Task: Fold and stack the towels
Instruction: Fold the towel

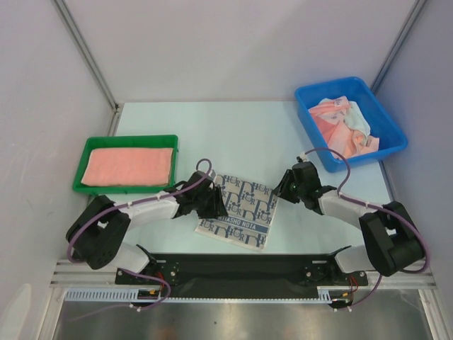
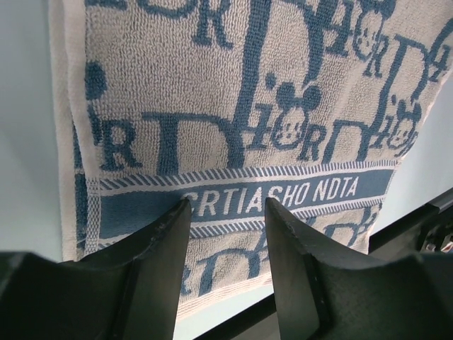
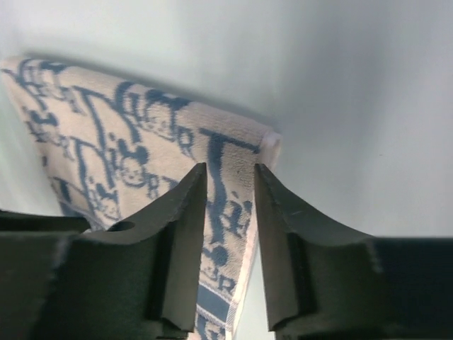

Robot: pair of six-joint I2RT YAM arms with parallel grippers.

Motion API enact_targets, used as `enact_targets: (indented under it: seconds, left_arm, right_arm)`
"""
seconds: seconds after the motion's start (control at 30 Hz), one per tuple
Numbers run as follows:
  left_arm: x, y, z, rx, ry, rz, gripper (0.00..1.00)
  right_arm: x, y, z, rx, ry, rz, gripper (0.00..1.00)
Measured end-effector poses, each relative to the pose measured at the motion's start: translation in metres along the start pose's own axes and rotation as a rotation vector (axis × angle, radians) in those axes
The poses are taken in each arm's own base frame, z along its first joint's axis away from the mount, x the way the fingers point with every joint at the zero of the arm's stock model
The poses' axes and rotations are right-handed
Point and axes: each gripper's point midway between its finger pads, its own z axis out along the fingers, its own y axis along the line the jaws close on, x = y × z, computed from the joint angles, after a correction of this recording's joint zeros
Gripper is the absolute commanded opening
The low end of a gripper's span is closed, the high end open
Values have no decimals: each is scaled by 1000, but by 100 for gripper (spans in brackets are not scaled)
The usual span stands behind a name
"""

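Patterned towel (image 1: 244, 212) lies flat on table (image 1: 248, 142), left tool (image 2: 226, 205) over its left edge, right tool (image 3: 230, 170) over its far-right corner, the left part open and gripping nothing, the right closing on the cloth.

You have the green tray (image 1: 131, 139) lying on the pale table (image 1: 233, 134), off to the left of the left jaws and well apart from them. The blue bin (image 1: 384, 119) stands beyond the right jaws and further right, near the table's far corner.
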Motion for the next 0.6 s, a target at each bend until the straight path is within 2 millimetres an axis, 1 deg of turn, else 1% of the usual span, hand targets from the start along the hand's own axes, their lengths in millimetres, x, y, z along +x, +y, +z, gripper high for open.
enact_targets:
  seconds: [0.03, 0.13, 0.23, 0.47, 0.6]
  left_arm:
    - [0, 0, 0, 1, -1, -1, 53]
    - [0, 0, 1, 4, -4, -9, 52]
    - [0, 0, 1, 9, -12, -20, 53]
    - [-1, -1, 1, 17, -31, -50, 56]
    - [-4, -4, 2, 9, -24, -75, 57]
  right_arm:
    - [3, -4, 3, 12, 9, -4, 30]
    - [10, -13, 12, 39, 31, -22, 20]
    - [11, -15, 18, 37, 29, -38, 14]
    - [2, -12, 29, 19, 10, -70, 13]
    - [-18, -7, 45, 28, 2, -89, 13]
